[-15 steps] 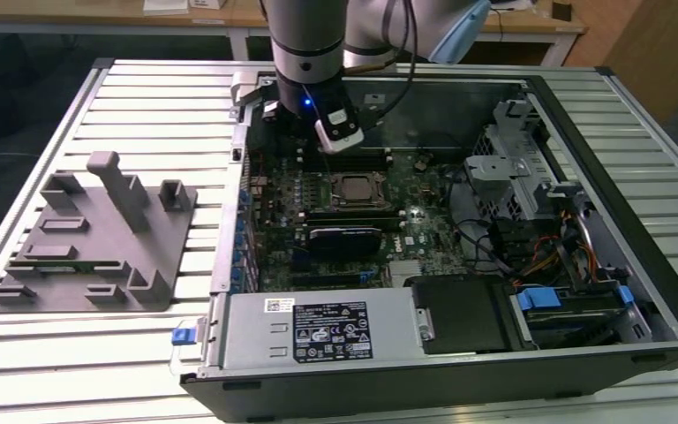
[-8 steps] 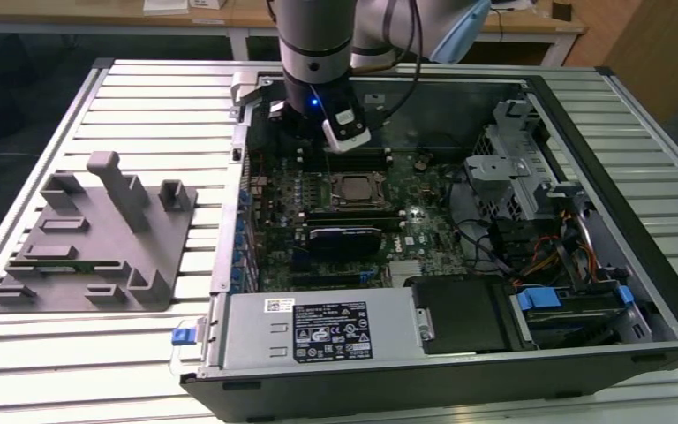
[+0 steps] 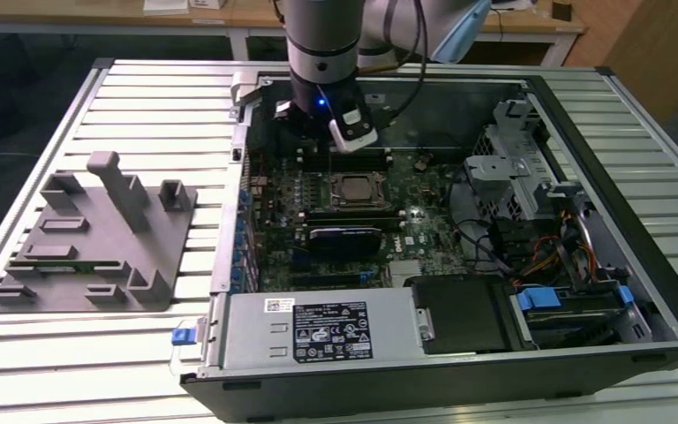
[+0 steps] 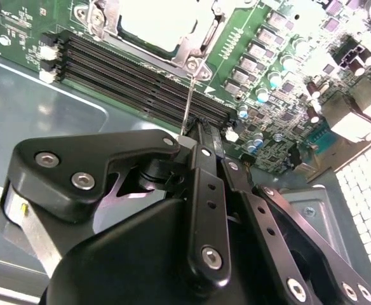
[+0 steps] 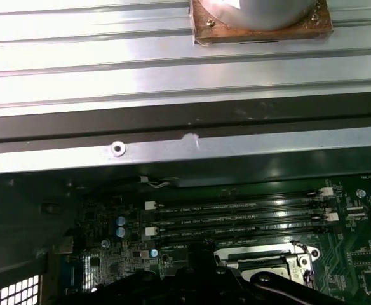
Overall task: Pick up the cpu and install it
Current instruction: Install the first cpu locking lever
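The cpu (image 3: 352,189), a small square with a silvery-grey top, lies flat inside the metal socket frame (image 3: 352,205) in the middle of the motherboard. In the second wrist view the cpu (image 4: 152,22) shows bright inside the frame. My gripper (image 3: 342,148) hangs over the memory slots just behind the socket. Its black fingers (image 4: 206,166) are shut together with no cpu between them. A thin metal socket lever (image 4: 188,101) runs from the frame to my fingertips. Whether the lever is clamped I cannot tell.
The open computer case (image 3: 621,106) lies on a slatted metal table (image 3: 139,97). A power supply (image 3: 315,331) fills its near side, and drive cages and cables (image 3: 516,168) stand on the exterior view's right. A grey fixture (image 3: 92,238) sits outside the case on the left.
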Tool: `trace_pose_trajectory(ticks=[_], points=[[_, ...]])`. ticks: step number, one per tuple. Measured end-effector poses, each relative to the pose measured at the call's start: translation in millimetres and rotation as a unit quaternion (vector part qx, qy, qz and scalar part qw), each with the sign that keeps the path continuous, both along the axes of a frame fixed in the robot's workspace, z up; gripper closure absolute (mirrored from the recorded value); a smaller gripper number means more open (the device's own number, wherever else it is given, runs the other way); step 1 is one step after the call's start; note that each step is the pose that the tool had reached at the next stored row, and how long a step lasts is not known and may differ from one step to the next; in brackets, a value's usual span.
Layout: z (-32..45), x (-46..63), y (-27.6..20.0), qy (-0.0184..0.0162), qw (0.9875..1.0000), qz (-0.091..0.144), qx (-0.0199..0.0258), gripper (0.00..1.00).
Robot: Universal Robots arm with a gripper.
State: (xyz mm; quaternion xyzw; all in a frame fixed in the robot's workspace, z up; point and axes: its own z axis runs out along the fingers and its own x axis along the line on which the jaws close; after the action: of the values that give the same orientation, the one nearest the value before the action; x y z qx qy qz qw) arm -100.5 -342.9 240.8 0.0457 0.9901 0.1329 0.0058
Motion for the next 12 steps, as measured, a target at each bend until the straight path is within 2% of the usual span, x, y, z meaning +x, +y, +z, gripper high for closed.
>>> trace_pose_trajectory(ticks=[12], points=[[0.0,8.2,0.0,0.0000,1.0000,0.000,0.0000,0.89]])
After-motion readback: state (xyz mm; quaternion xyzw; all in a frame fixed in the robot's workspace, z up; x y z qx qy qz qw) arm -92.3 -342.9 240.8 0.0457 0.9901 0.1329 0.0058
